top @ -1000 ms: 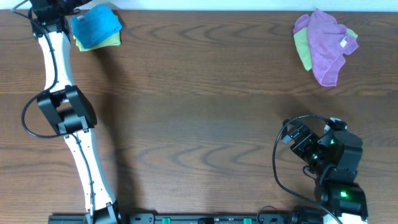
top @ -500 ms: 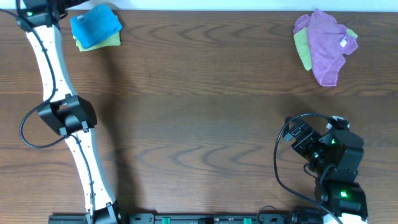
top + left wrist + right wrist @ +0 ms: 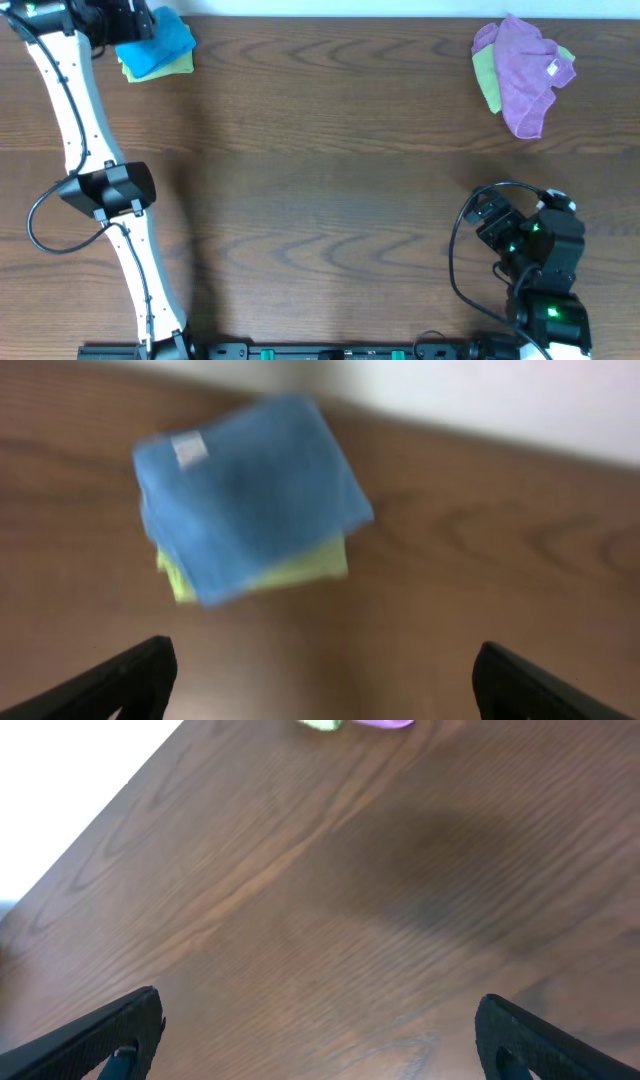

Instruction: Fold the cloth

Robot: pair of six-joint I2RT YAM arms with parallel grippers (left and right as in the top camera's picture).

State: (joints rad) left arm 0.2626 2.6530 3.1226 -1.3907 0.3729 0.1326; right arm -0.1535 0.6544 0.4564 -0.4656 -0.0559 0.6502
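A bright blue cloth (image 3: 160, 42) lies at the far left corner of a dark wooden table (image 3: 320, 200), close to the back edge. It is already a compact, roughly square packet with a small white label (image 3: 187, 452) near one corner. It rests on top of a folded lime-green cloth (image 3: 300, 568), which peeks out along two of its edges. Judged from this, the folding looks finished or nearly so, with no loose flap showing, though the left wrist view is blurred and the edges cannot be checked closely. The left arm (image 3: 75, 110) stretches long and almost straight from the near edge of the table to that far corner. The left gripper (image 3: 322, 682) hovers just beside and above the blue cloth without touching it, its two fingers spread wide and holding nothing. The right arm (image 3: 535, 265) sits tucked in at the near right. The right gripper (image 3: 320, 1040) is likewise spread wide and empty, over bare wood. Well apart at the far right, a crumpled purple cloth (image 3: 525, 70) lies heaped over another green cloth (image 3: 485, 80), both unfolded.
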